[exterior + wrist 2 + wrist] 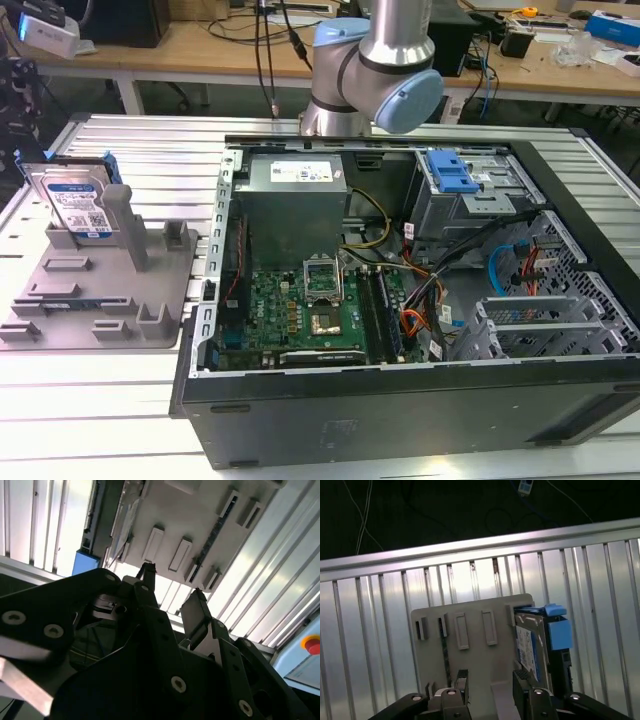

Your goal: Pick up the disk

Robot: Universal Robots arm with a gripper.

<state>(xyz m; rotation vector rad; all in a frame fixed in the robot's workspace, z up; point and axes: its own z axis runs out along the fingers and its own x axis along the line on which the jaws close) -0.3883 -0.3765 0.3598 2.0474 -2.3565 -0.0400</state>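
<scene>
Close to the grey fixture tray (475,660), the gripper (491,680) hangs empty, its fingers apart. The disk (526,650) stands upright at the tray's far corner, exterior view's left. Approach step, I judge; grasping calls for straddling its thin edge.

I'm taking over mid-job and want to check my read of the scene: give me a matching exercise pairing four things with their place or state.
Things:
1. disk
2. gripper
3. grey tray
4. blue bracket

Place or state:
A. open, holding nothing
B. inside the computer case
C. standing on edge in the tray
D. lying flat on the ribbed table

Pairs: 1-C, 2-A, 3-D, 4-B
</scene>
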